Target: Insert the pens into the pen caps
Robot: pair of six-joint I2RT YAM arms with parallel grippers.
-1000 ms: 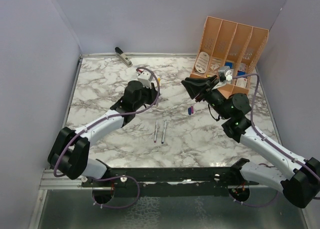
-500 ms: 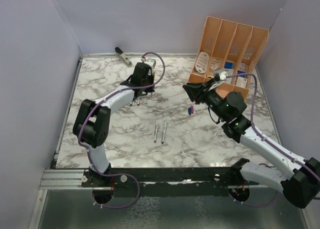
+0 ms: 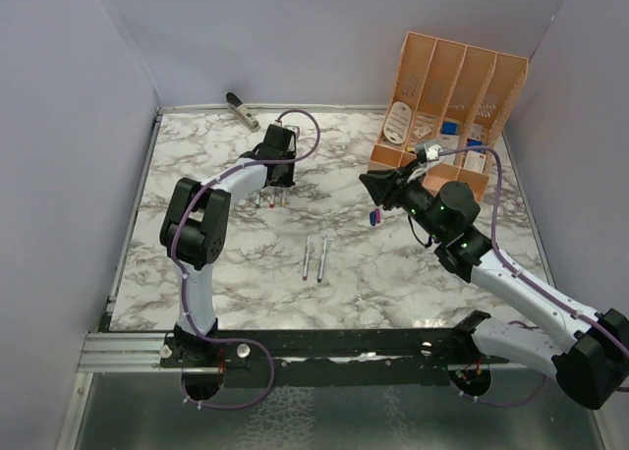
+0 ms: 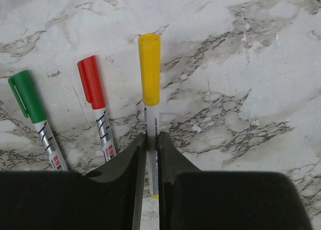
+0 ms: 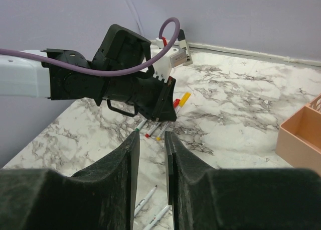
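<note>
plainly, the left end effector (image 4: 151,139) is clamped on the silvery barrel of the yellow-capped pen (image 4: 149,69), its two dark fingers pressed against either side of the barrel just below the cap, with the cap pointing away from the wrist; whether this pen touches the bench (image 3: 216,263) cannot be told. just to the left of it in the left wrist view lie the red-capped pen (image 4: 92,82) and, further left, the green-capped pen (image 4: 25,97), both flat on the marble, roughly parallel to the held one and apart from each other. from above, this group sits in the far left part of the bench, under the outstretched left arm. an uncapped pen (image 3: 308,257) and a second uncapped pen (image 3: 323,256) lie side by side near the middle of the bench, close together, well apart from the capped three. a pair of loose caps (image 3: 374,215), one blue and one purplish, lies together to the right of centre, just below the right end effector (image 5: 150,159), which hangs above the bench with its fingers parted by a narrow gap and nothing between them. an orange organiser (image 3: 452,86) stands at the far right corner, and a grey-black clip-like object (image 3: 242,110) lies at the far left edge.
</note>
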